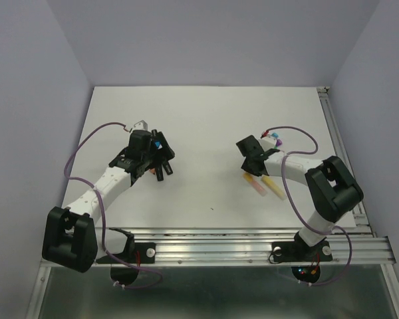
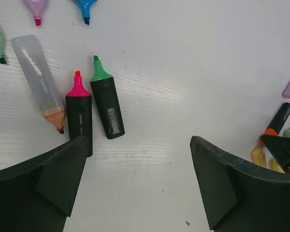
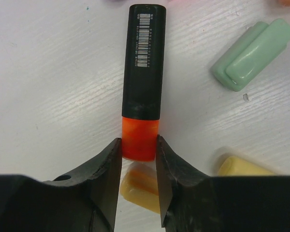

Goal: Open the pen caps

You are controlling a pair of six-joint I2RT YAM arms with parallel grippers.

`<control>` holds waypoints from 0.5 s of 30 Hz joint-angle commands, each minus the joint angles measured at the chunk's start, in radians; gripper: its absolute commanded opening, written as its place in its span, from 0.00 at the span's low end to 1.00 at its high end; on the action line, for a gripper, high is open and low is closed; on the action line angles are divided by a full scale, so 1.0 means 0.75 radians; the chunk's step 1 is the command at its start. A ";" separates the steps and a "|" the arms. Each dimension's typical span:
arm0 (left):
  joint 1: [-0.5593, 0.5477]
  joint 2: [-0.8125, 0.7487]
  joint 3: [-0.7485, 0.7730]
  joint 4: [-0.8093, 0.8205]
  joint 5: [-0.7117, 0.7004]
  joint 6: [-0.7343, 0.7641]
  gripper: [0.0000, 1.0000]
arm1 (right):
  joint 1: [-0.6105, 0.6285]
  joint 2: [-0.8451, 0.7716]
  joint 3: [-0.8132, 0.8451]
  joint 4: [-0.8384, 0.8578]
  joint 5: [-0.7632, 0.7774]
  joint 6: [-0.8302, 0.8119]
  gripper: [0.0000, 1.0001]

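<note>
A black highlighter barrel lies on the white table with an orange pen cap on its near end. My right gripper is shut on that orange cap, one finger pressed against each side. Around it lie a loose pale green pen cap, a yellow-capped highlighter under the fingers and another yellow-capped one to the right. My left gripper hangs open over bare table and holds nothing. In the top view the left gripper and right gripper are far apart.
Uncapped highlighters lie ahead of the left gripper: a pink-tipped black one, a green-tipped black one, a clear peach one, plus purple and blue tips. Yellow and peach capped highlighters lie by the right arm.
</note>
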 commanded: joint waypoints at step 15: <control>-0.009 -0.173 -0.053 0.060 0.143 -0.002 0.99 | 0.028 -0.376 -0.009 0.022 0.056 -0.095 0.21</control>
